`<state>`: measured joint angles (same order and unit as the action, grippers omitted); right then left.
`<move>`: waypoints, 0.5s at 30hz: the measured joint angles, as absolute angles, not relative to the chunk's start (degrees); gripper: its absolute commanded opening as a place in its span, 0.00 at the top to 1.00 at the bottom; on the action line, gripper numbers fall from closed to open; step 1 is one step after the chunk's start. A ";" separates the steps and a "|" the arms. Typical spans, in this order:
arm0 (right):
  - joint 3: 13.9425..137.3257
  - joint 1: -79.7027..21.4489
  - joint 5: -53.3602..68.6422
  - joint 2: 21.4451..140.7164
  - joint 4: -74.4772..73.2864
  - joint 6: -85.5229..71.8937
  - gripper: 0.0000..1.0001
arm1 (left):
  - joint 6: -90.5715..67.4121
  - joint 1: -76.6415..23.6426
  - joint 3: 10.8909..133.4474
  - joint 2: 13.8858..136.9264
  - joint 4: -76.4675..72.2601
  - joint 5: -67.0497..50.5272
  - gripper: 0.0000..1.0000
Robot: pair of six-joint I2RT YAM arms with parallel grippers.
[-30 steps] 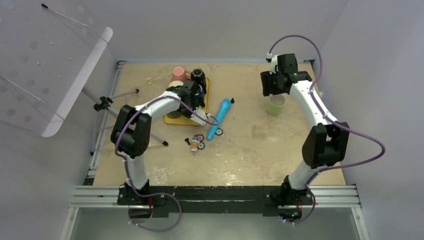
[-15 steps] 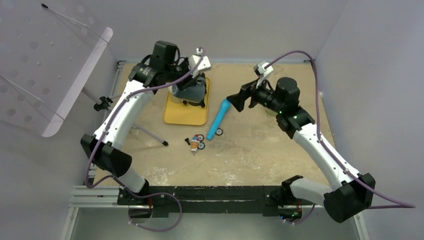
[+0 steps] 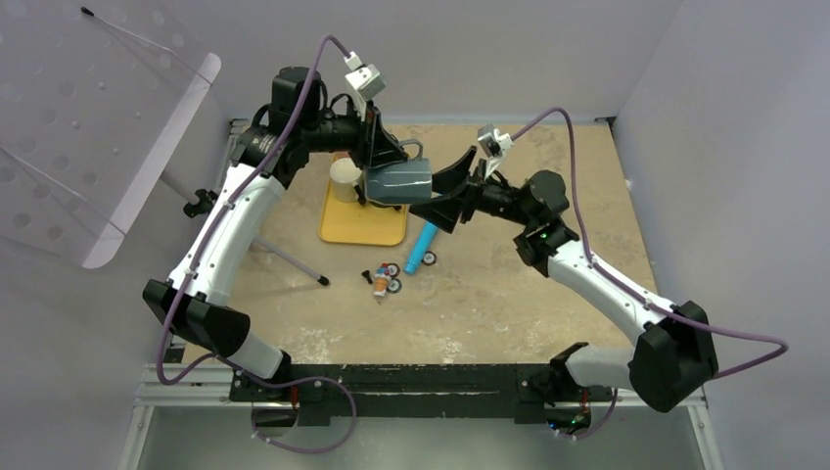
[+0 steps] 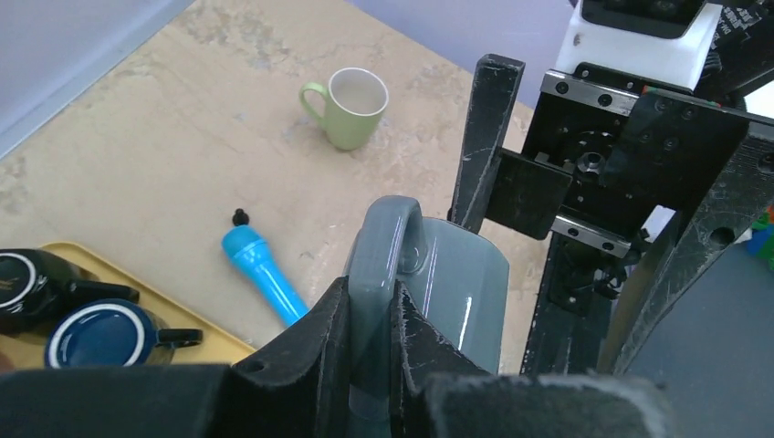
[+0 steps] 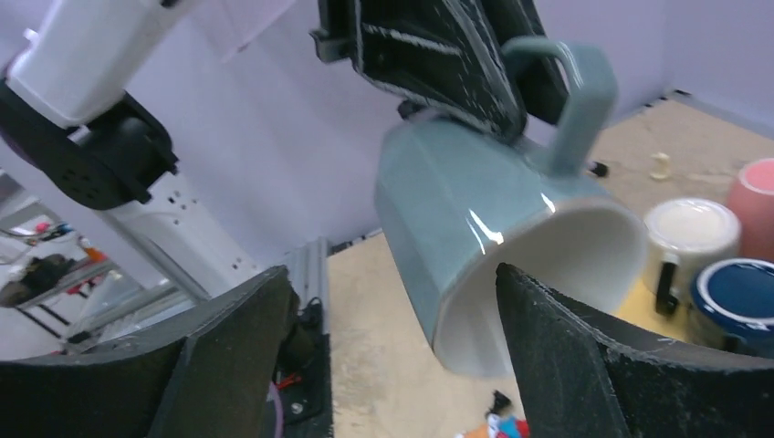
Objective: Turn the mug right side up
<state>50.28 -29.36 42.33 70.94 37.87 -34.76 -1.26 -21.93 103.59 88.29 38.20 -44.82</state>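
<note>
Grey-blue mug [image 3: 396,182] hung in the air above the far half of the table [image 3: 548,294], toward 11 o'clock from the table's middle and over the right side of the yellow tray [image 3: 362,231]. It was tipped on its side with the handle uppermost. It looked like glazed ceramic, with flat facets round the wall, a glossy highlight and a pale cream inside. Its mouth pointed down toward the right arm. The left gripper [image 3: 377,162] pinched the thick looped handle between its rough black pads, as the left wrist view showed [image 4: 370,301].

The right gripper [image 3: 440,191] was spread wide. In its own view one matt black finger stood at either side of the mug's mouth [image 5: 475,219]; whether they touched it I cannot tell.

The tray was smooth, with rounded corners. A cream mug [image 3: 344,179] stood upright on it, and beside that a navy mug [image 4: 100,333] and a glossy black mug [image 4: 27,283]. A pink mug [image 5: 753,196] sat past them. At 5 o'clock from the tray lay a bright blue plastic cylinder [image 3: 423,245] with a bulbous end. Near it were a few small toys [image 3: 385,279], their markings too small to read. A pale green mug [image 4: 351,109] stood upright alone on the worn, mottled beige tabletop.
</note>
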 measured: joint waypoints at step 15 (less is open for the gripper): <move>62.50 -30.37 27.20 73.28 7.99 -21.85 1.00 | 2.26 -21.67 102.48 87.77 39.07 -36.93 0.00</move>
